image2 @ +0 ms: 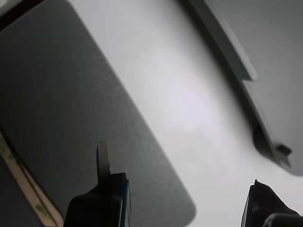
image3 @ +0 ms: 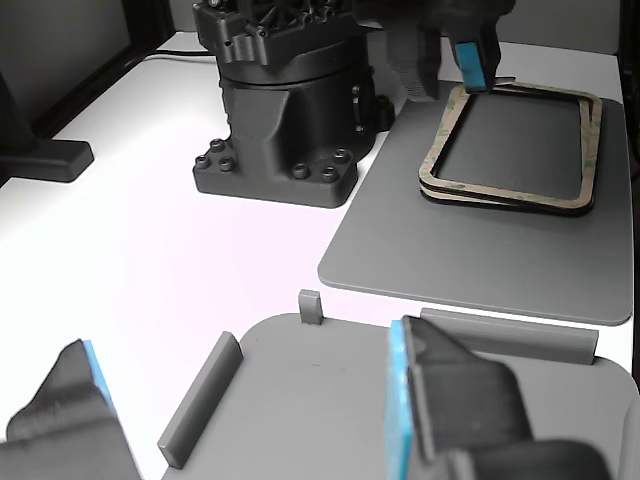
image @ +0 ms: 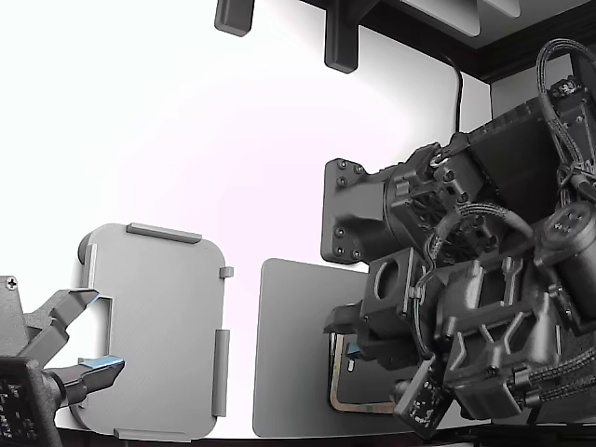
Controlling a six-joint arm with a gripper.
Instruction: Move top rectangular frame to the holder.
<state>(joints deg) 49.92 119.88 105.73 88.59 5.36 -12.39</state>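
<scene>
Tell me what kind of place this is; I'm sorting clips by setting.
Probably a robot assembly test bench, not a home: a plain white table, a grey holder with raised tabs, and stacked frames on a dark mat beside an arm's bolted base.

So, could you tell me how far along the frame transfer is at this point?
Nothing is delivered yet: the holder carries no frame. The top rectangular frame lies stacked on its twin on the dark grey mat. In hand: the gripper hangs open over the mat beside the stack, gripping nothing. Left: grasp the top frame, lift it, carry it to the holder and seat it between the tabs.
</scene>
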